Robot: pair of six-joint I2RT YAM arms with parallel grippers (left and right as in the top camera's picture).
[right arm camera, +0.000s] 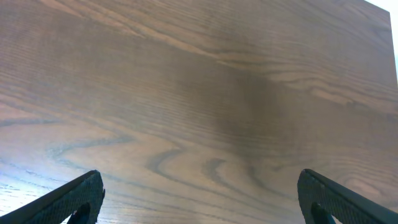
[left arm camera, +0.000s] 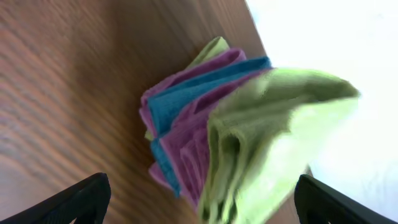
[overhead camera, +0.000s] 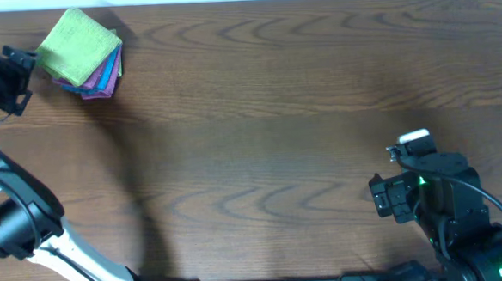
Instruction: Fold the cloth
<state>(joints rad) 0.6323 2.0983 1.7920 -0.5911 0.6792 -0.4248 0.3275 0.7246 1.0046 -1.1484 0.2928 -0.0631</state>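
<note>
The light green cloth [overhead camera: 76,46] lies folded on top of a stack of folded cloths at the table's far left corner. In the left wrist view the green cloth [left arm camera: 273,137] sits on top, with its layered edges toward the camera. No white tag shows. My left gripper [overhead camera: 19,71] is open and empty just left of the stack; its fingertips [left arm camera: 202,202] frame the stack's near side without touching it. My right gripper [overhead camera: 390,195] is open and empty at the near right, over bare wood [right arm camera: 199,199].
Under the green cloth lie purple [left arm camera: 186,134] and blue [left arm camera: 180,99] folded cloths, purple [overhead camera: 103,79] showing at the stack's edge from overhead. The table's far edge [overhead camera: 244,1] runs just behind the stack. The table's brown wood [overhead camera: 259,131] spans the middle.
</note>
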